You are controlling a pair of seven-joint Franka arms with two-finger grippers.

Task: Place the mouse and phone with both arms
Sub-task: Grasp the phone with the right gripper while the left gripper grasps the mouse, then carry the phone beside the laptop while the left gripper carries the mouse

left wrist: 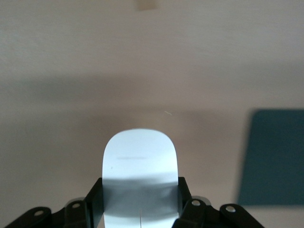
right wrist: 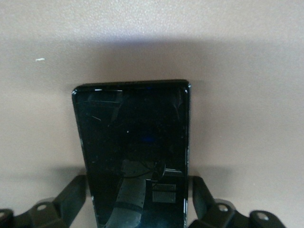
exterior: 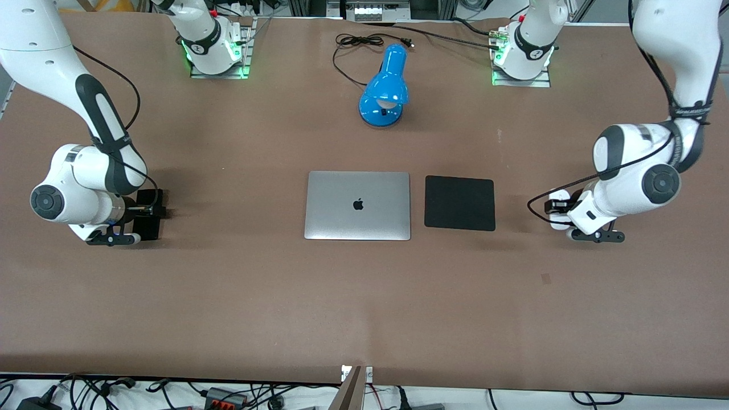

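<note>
- The left gripper [left wrist: 141, 202] pinches the mouse [left wrist: 140, 164] by its two long sides. It is raised at the left arm's end of the table, beside the mouse pad [exterior: 459, 203]. I think the pad is where the mouse should go.
- The right gripper [right wrist: 138, 199] has a finger on each long side of the phone [right wrist: 135, 152], closing on it, down low at the right arm's end of the table, well apart from the laptop [exterior: 357, 205].
- Holding the sides keeps each thing flat, so it can be set down flat.
- The front view mostly hides the mouse and phone under the arms. The wrist views show them clearly.
- Only the front view shows the laptop and the blue lamp [exterior: 385, 88].
</note>
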